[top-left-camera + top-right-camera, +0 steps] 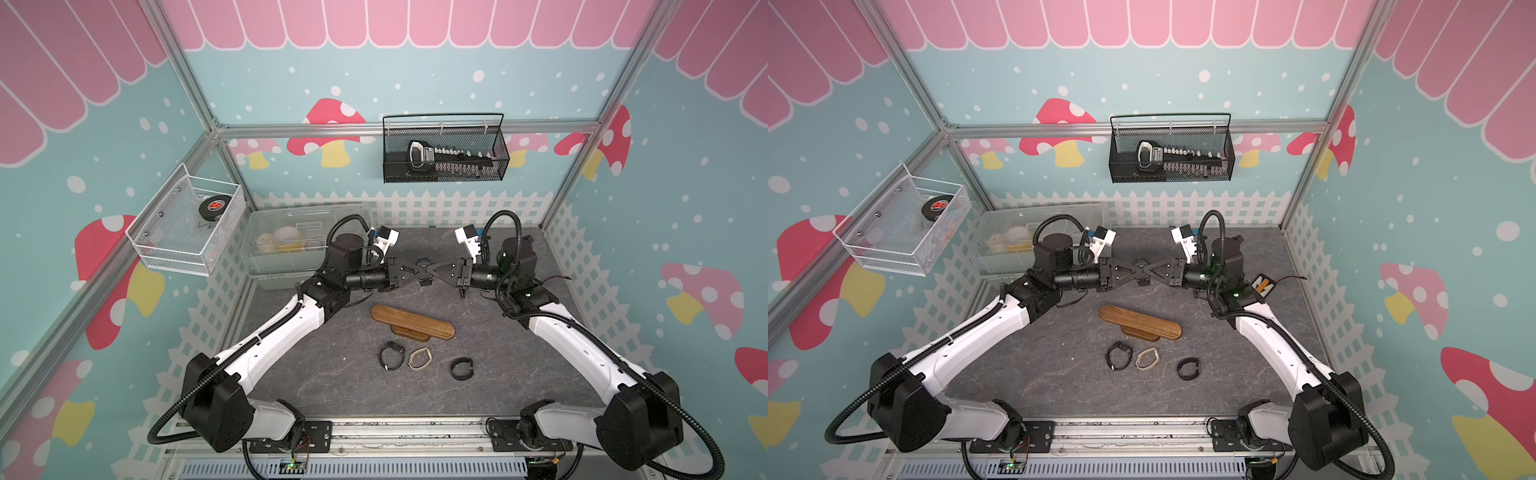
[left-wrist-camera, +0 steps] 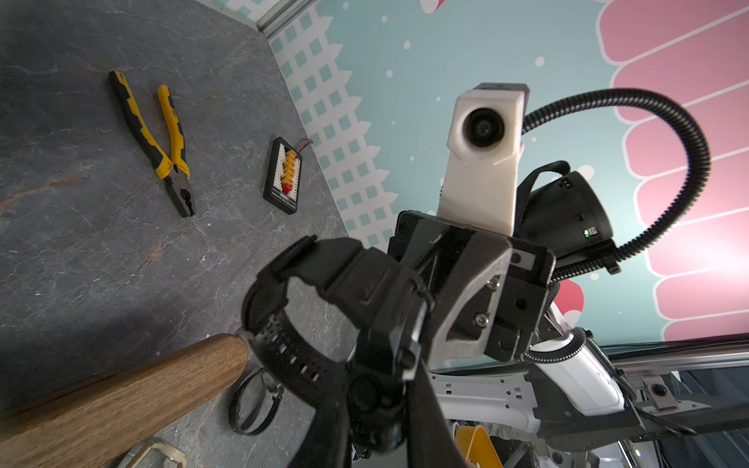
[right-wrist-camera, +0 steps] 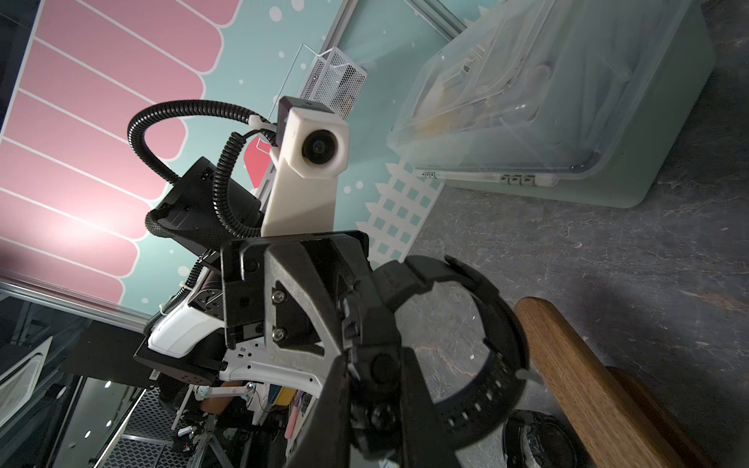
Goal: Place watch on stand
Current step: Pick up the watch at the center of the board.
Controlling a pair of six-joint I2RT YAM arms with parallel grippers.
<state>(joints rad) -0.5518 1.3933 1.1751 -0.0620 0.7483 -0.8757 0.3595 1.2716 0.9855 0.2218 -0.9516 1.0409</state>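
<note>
Grey stone-look tabletop (image 1: 316,374) inside a mushroom-print enclosure is noted. Left gripper (image 1: 415,272) is seen closed tight on the case of the watch (image 2: 283,352), a black one with a perforated strap. Right gripper (image 1: 434,271) is closed on the same case from the opposite side, so the watch is pinched between both sets of fingertips with its strap loop left free. It is held above the table, beyond the stand (image 1: 412,323) and apart from it. The stand's bar is bare: lifting is judged done, while threading the loop over a rounded end is left. In front of the stand, a second black watch (image 1: 391,355), a beige watch (image 1: 419,358) and a black band (image 1: 462,368) are lying untouched.
</note>
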